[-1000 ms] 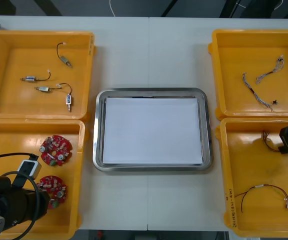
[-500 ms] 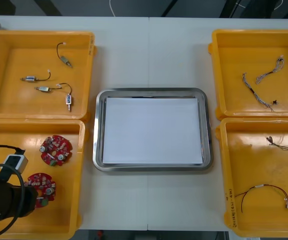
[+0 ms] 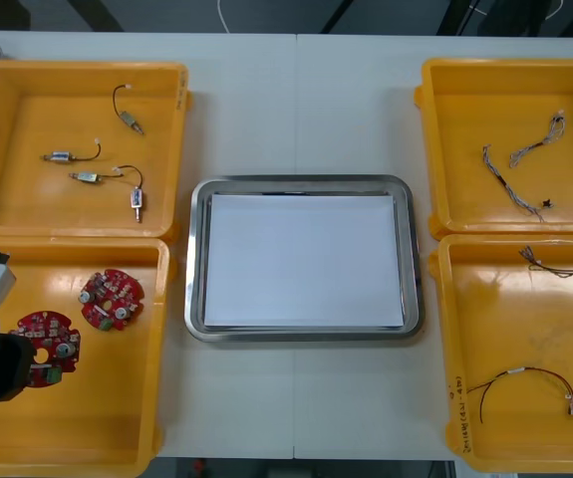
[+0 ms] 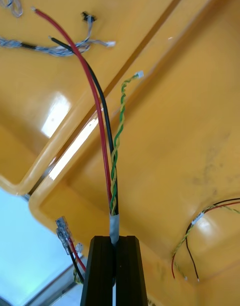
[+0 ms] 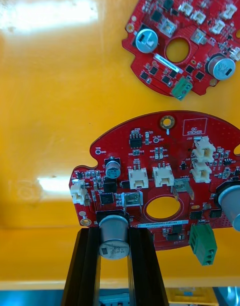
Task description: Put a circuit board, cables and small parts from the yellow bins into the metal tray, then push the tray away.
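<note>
Since a second ago, the left tool (image 5: 114, 258) has carried its circuit board (image 5: 155, 186) farther from the metal tray (image 3: 196, 261), toward the left edge of the worktop (image 3: 296, 110). The right tool (image 4: 115, 256) has drawn back the opposite way, and in the front view a small part of it shows at the right edge. The left tool's black fingers (image 5: 87, 266) stand apart by the width of a grey cylinder on the board's rim and pinch it between them. This board is above the near left bin (image 3: 156, 398), the yellow bin left of the tray on the robot's side. A second circuit board (image 3: 110, 299) lies in that bin, between the held board and the tray and apart from the held one. The right tool is pressed onto a held cable (image 4: 107, 136), a bundle of red, black and twisted yellow-green strands taped together just above the fingertips. It holds the bundle over the near right bin (image 3: 443, 349), right of the tray. A loose cable (image 3: 525, 376) lies on that bin's floor, nearer the robot. The tray stands between the bins, white inside and with nothing in it. Twisted blue and white cables (image 3: 525, 169) lie in the far right bin (image 3: 430, 149), beyond the tray's right side. Small metal parts (image 3: 92, 177) lie in the far left bin (image 3: 178, 149).
</note>
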Controlling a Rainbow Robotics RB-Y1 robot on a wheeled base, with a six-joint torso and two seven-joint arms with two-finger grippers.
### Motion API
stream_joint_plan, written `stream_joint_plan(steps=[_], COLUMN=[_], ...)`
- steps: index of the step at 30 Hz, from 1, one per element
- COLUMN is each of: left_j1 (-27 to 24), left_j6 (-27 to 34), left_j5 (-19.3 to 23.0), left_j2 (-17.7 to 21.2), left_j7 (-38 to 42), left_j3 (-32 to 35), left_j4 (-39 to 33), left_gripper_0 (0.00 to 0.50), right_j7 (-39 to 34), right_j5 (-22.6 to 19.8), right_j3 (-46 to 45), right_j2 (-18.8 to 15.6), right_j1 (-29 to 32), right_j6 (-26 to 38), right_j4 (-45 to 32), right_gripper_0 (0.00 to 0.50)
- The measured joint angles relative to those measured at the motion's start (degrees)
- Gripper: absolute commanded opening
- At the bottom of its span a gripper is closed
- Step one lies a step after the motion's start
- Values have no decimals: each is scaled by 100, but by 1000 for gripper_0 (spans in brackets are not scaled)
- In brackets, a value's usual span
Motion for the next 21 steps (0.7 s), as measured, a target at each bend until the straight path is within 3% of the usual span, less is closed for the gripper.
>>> stream_joint_plan(steps=[2,7,11,14,17,21], left_j1=[-196,-716,-1207,-1579,-1910,-2273], left_j6=[268,409,419,424,426,427], left_j5=[24,162,474,634,702,703], left_j2=[14,43,76,99,144,196], left_j7=[0,0,0,0,2,16], left_j3=[48,51,41,-18,-264,-801], left_j4=[-40,-47,-47,-48,-48,-49], left_gripper_0=[0,0,0,0,0,0], right_j7=[173,1476,1623,2230,2957,3044], right_j5=[-229,-566,-717,-810,-1062,-1468], right_j3=[-32,-134,-158,-158,-187,-319], right_j2=[-128,-384,-697,-1002,-1250,-1388], right_j1=[13,124,300,475,618,695], right_j6=[3,12,13,14,14,14], right_j4=[-74,-137,-295,-518,-656,-699], right_gripper_0=[0,0,0,0,0,0])
